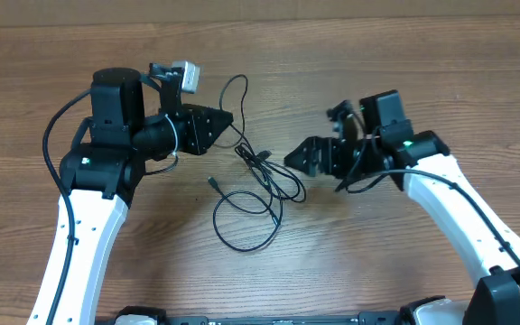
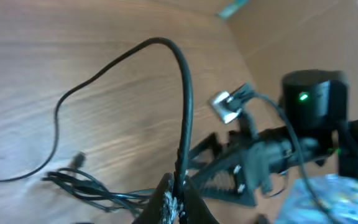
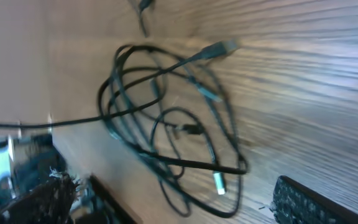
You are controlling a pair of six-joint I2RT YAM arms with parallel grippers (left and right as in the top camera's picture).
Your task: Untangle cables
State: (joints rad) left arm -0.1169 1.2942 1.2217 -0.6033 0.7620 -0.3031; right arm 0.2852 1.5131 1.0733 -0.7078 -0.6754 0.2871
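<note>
Step in hand, judged: separating the strands, with one arm anchoring a cord while the other goes for a second grip.

Overhead. Left gripper [image 1: 227,119] is closed on a strand of the cables [image 1: 264,167]. That strand arcs up and away from its tips, then drops back to the knot. The knot lies on the wooden table [image 1: 404,54] just ahead of the left gripper, slightly toward the robot's base. Right gripper [image 1: 294,155] is spread wide and empty, its tips just beside the knot's right edge; touching or not, cannot tell. A large loose loop [image 1: 242,226] trails from the knot toward the base. A small plug [image 1: 211,181] lies apart, left of the loop.

Left wrist. Fingers [image 2: 166,202] are pinched tight on one black cord, which rises from them in a high arch and falls to the table. Bunched strands sit low, left of the fingers. The right arm is visible opposite.

Right wrist. Finger pads [image 3: 309,199] sit at the frame's lower corners, fully spread, gripping nothing. The tangle is directly ahead of them: several overlapping loops with at least three plug ends showing. The view is blurred, so the crossings are not traceable.

Next move, judged: the right gripper needs to close on a single strand at the knot's near edge, not the bundle. It should then draw away from the left gripper while that one holds.
</note>
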